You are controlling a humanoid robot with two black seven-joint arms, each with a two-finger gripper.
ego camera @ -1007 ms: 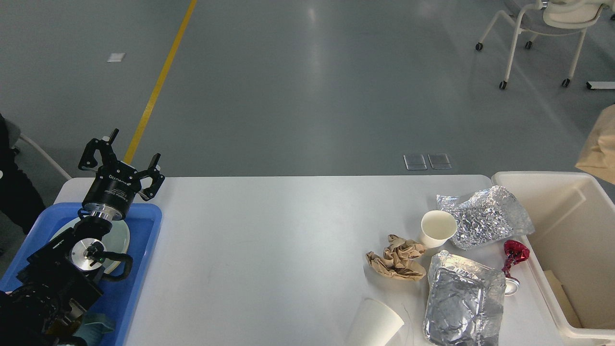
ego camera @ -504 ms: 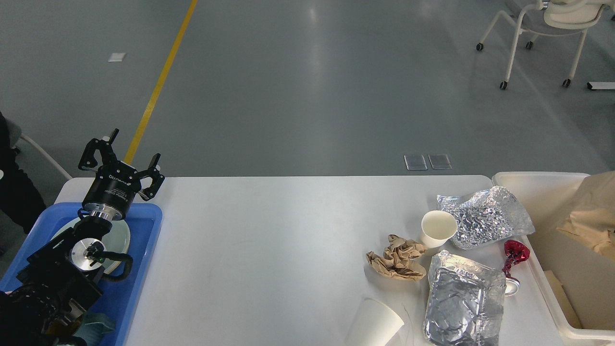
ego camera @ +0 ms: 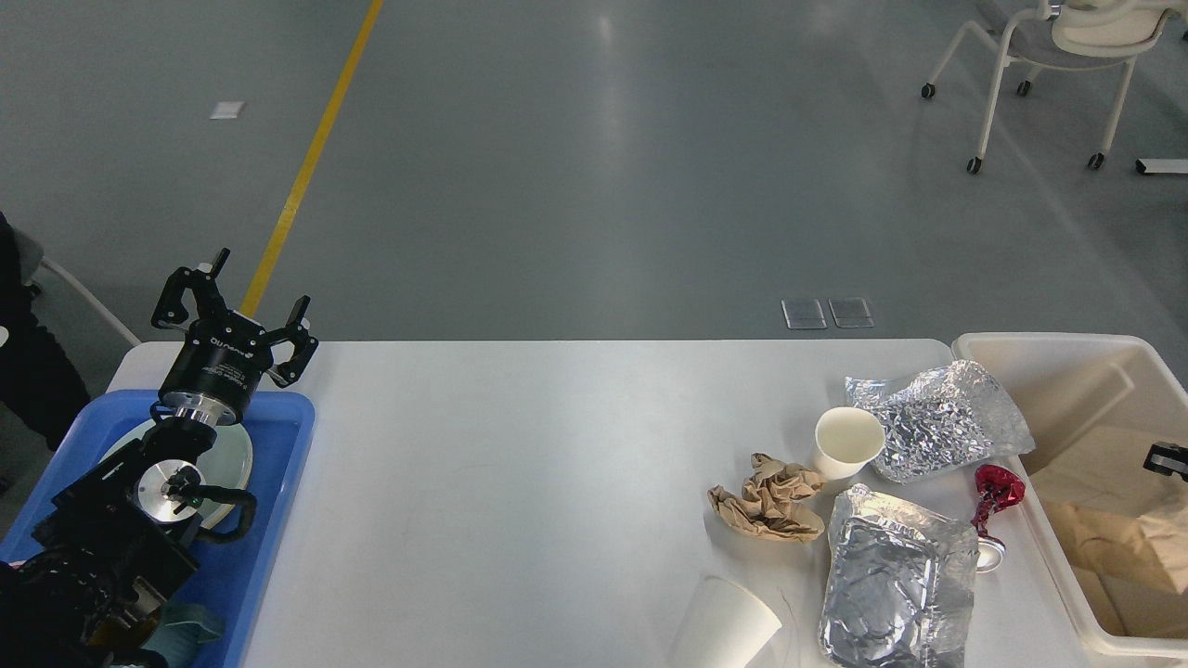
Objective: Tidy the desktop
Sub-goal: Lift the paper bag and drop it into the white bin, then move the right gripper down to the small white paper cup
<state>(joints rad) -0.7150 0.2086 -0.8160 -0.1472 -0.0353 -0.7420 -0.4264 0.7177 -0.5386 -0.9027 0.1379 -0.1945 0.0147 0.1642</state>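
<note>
Desktop litter is gathered at the lower right of the frame on the white counter (ego camera: 557, 445), which fills the lower half of the view between a blue tray (ego camera: 278, 482) at the left edge and a cream bin (ego camera: 1039, 353) at the right edge. The litter is judged light and easily crushed: a crumpled brown paper wad (ego camera: 766, 499) is soft and could be pinched anywhere across its bulk; an upright paper cup (ego camera: 846, 441) just beside it is thin-walled and is best taken across the rim or the upper wall; a second cup (ego camera: 729, 626) lies tipped at the bottom edge. Two foil bags (ego camera: 937, 417) (ego camera: 891, 580) are likely slippery and floppy, so a crimped edge would serve better than the flat face. A small red foil piece (ego camera: 996, 490) rests near the bin wall. The left gripper (ego camera: 232, 315) is held above the far end of the tray with its fingers spread wide and nothing between them. Compared with half a second ago, the brown paper that was high over the bin is now seen low inside it (ego camera: 1128, 538), and a small dark part, possibly the right gripper (ego camera: 1168, 457), shows at the right edge; whether its fingers are apart cannot be told. Nothing else has shifted.
</note>
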